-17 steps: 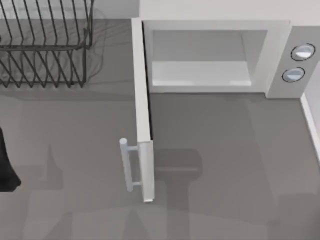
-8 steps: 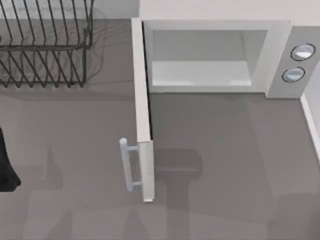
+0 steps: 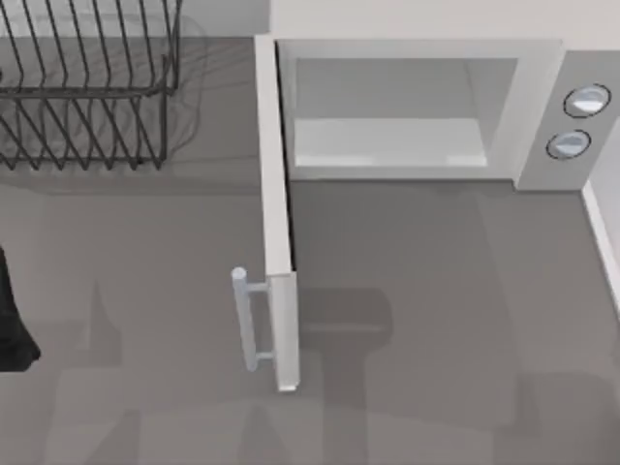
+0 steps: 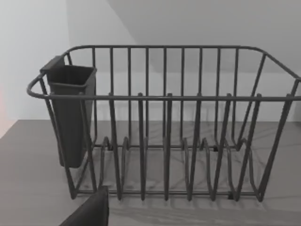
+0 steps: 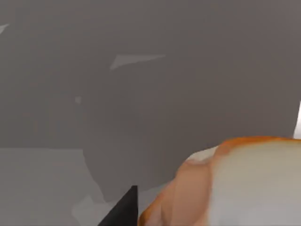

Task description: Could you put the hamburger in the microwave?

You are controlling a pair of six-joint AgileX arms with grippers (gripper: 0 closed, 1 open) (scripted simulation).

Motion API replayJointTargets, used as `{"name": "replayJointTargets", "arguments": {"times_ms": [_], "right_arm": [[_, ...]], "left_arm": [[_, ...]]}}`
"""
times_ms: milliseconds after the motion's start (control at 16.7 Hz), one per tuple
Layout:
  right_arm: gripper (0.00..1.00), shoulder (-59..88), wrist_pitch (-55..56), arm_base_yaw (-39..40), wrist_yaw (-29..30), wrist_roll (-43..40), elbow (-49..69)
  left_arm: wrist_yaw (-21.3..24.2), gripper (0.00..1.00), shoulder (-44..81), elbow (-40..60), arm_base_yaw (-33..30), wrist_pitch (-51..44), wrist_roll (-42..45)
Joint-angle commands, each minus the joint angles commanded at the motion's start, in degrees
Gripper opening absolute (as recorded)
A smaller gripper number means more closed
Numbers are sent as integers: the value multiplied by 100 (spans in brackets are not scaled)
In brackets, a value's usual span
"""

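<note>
The hamburger (image 5: pixel 235 183), an orange-brown bun with pale layers, looms very close in the right wrist view. My right gripper (image 5: pixel 197 217) is shut on it, and one dark finger (image 5: pixel 123 207) shows beside the bun above the grey table. The white microwave (image 3: pixel 417 48) stands at the back right with its door (image 3: pixel 276 213) swung fully open toward the front. Its pale cavity (image 3: pixel 387 136) has nothing in it. My left arm (image 3: pixel 12 320) is parked at the table's left edge, and a dark part of the left gripper (image 4: pixel 89 212) faces the rack.
A black wire dish rack (image 3: pixel 87 87) stands at the back left, with a dark cutlery cup (image 4: pixel 70 113) on its end. The door's bar handle (image 3: pixel 247 320) sticks out to the left. Two silvery knobs (image 3: pixel 586 100) sit on the microwave's grey panel.
The faint shadows on the table in front of the open door have shifted slightly. The microwave, door, rack and left arm have not moved.
</note>
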Motion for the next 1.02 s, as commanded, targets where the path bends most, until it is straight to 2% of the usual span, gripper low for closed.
{"name": "replayJointTargets", "arguments": {"times_ms": [240,420,780,1020], "right_arm": [[0,-414,-1356,-7,1,-25,724],[0,-710,-1938,-8,4,-15,1153],[0,-751,-2007,2,4,8,1213],[0,-340,-1404,507,177,510,1585]], "left_arm": [[0,100,0,0,0,0,0],[0,100,0,0,0,0,0],[0,100,0,0,0,0,0],[0,100,0,0,0,0,0]]}}
